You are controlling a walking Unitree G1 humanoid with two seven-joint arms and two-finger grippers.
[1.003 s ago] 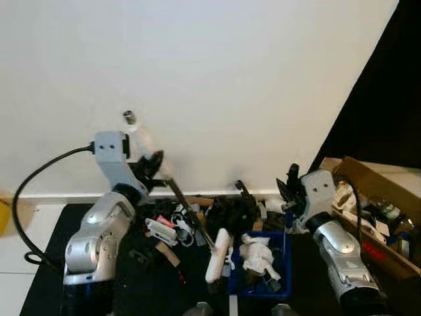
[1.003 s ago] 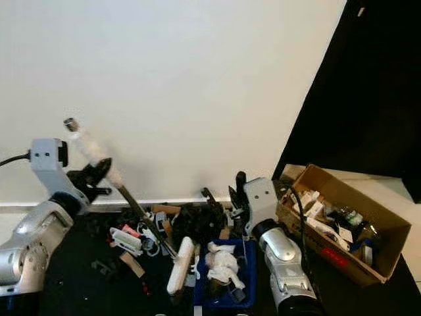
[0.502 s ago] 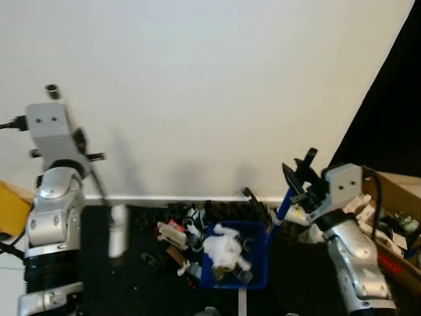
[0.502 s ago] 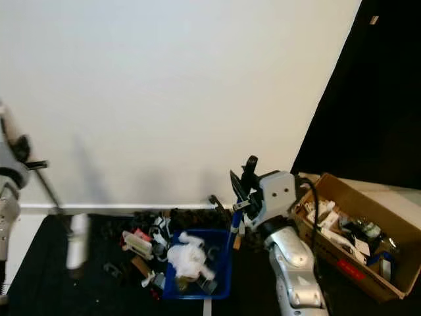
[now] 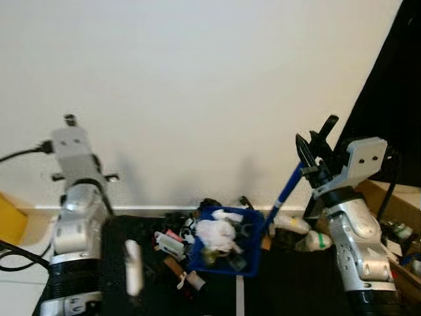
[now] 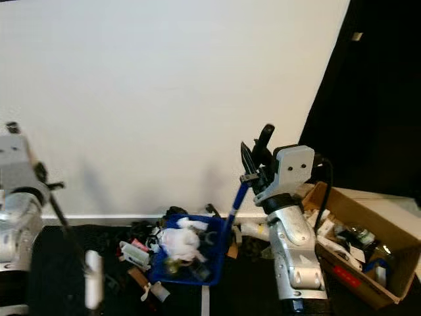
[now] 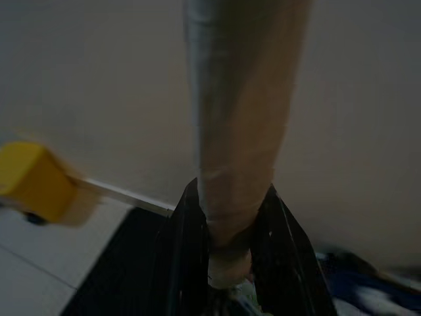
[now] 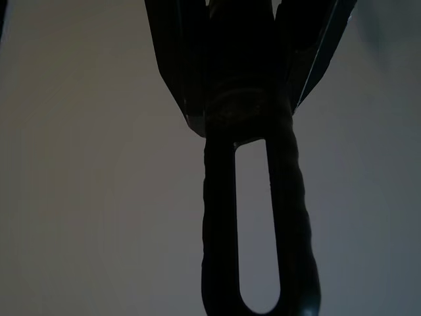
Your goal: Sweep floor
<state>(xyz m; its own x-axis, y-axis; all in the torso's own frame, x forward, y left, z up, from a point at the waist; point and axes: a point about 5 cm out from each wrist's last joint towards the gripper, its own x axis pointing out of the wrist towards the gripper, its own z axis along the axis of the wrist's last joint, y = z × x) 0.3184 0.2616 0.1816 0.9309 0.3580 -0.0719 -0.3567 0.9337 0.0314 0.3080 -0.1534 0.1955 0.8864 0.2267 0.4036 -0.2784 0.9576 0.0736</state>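
My left gripper (image 7: 230, 263) is shut on the taped handle of the broom (image 7: 237, 131). The broom's white head (image 5: 133, 266) hangs blurred over the black mat, left of the litter. My right gripper (image 5: 314, 150) is raised beside the wall and shut on the blue handle (image 5: 284, 192) of the dustpan (image 5: 258, 232). The pan is tilted and holds white crumpled paper (image 5: 214, 232) and dark scraps. In the right wrist view the black fingers (image 8: 177, 59) clamp the looped handle end (image 8: 253, 230). Loose litter (image 5: 172, 245) lies on the mat left of the pan.
A white wall with a baseboard (image 5: 151, 209) closes the back. An open cardboard box (image 6: 368, 263) of odds and ends stands at the right. Bottles (image 5: 289, 224) lie by the right arm. A yellow object (image 5: 10, 220) and a black cable (image 5: 13, 247) are at the far left.
The camera has shifted. The broom has swung from the litter pile out to the left. My right gripper has risen with the dustpan handle, and the filled pan now tilts.
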